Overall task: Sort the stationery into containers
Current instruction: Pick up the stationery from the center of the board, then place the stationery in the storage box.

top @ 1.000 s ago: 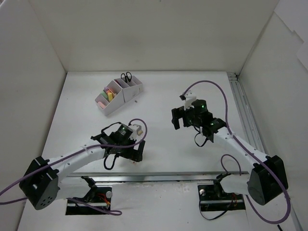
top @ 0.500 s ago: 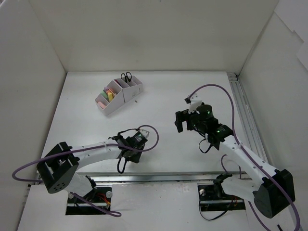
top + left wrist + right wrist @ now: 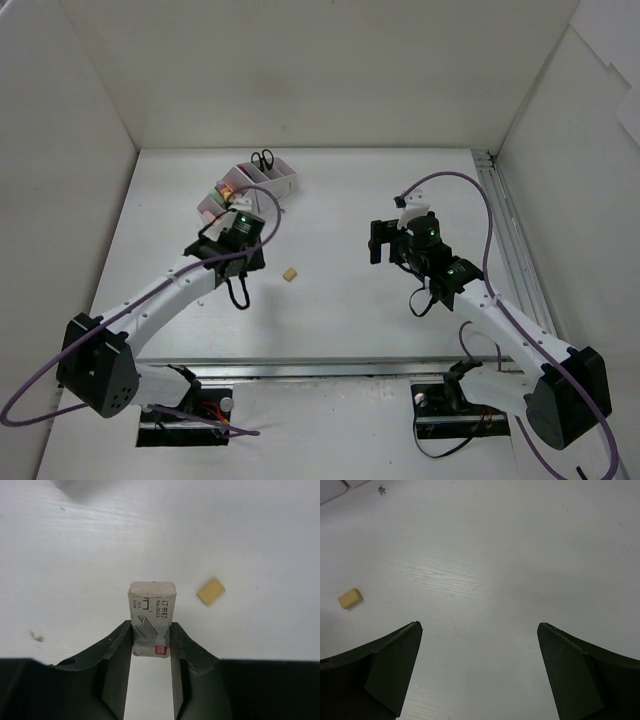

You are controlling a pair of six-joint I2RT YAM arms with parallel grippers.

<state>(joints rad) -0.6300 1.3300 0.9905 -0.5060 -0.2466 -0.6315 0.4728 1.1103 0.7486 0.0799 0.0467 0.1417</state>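
My left gripper (image 3: pixel 151 626) is shut on a small white staple box (image 3: pixel 152 615), which sticks out ahead of the fingertips above the table. In the top view the left gripper (image 3: pixel 235 252) hangs just in front of the white desk organizer (image 3: pixel 275 186), hiding its near end. Black scissors (image 3: pixel 262 158) stand in the organizer's far compartment and coloured items show in a near one. A small beige eraser (image 3: pixel 290 273) lies on the table to the right of the left gripper; it also shows as the eraser (image 3: pixel 210 591) and the eraser (image 3: pixel 350 598). My right gripper (image 3: pixel 378 243) is open and empty, its fingers (image 3: pixel 395 652) wide apart.
White walls enclose the table on three sides. A metal rail (image 3: pixel 505 240) runs along the right edge. Purple cables loop above both wrists. A corner of the organizer (image 3: pixel 332 489) shows at the right wrist view's top left.
The left gripper shut on the staple box near the front edge, then carried it back and left toward the organizer. The eraser stayed on the table. The right arm barely shifted.
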